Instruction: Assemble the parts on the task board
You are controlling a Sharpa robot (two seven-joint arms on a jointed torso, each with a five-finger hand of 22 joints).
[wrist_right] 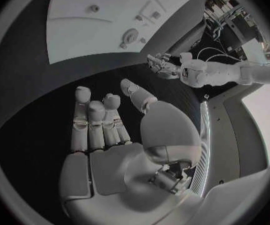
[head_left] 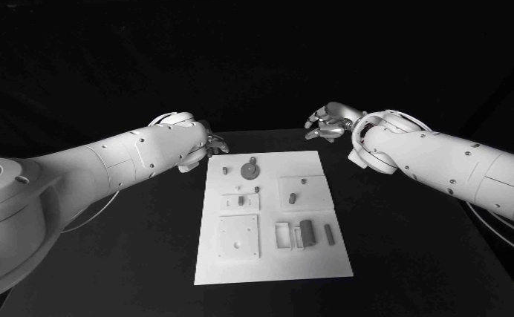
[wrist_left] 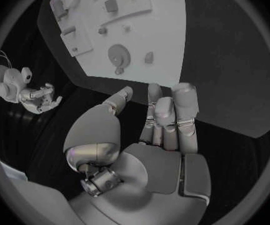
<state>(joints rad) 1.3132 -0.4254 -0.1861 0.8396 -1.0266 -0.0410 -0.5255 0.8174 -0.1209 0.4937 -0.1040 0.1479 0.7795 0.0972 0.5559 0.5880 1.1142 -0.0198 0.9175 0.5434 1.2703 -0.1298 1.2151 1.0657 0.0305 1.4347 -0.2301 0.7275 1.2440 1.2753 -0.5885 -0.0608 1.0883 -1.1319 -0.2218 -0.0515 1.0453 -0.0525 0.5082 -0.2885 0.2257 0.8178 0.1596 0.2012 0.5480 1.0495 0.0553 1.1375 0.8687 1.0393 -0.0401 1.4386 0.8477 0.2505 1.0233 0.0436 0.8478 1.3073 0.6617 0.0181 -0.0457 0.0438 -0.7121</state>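
Note:
The white task board (head_left: 273,266) lies in the middle of the black table, long side running away from me. On it lie a round disc part (head_left: 249,168), several small pegs such as one (head_left: 293,198) on a raised square, and dark bars (head_left: 308,231) near the front. My left hand (head_left: 211,146) hovers off the board's far left corner, fingers extended and empty (wrist_left: 163,120). My right hand (head_left: 327,122) hangs beyond the far right corner, also holding nothing (wrist_right: 103,125). Both wrist views show the board (wrist_left: 166,45) (wrist_right: 78,35) ahead of the fingers.
Square raised plates (head_left: 238,237) sit on the board's left column. The table's far edge (head_left: 268,131) runs just behind both hands. Bare black table (head_left: 428,257) flanks the board on both sides.

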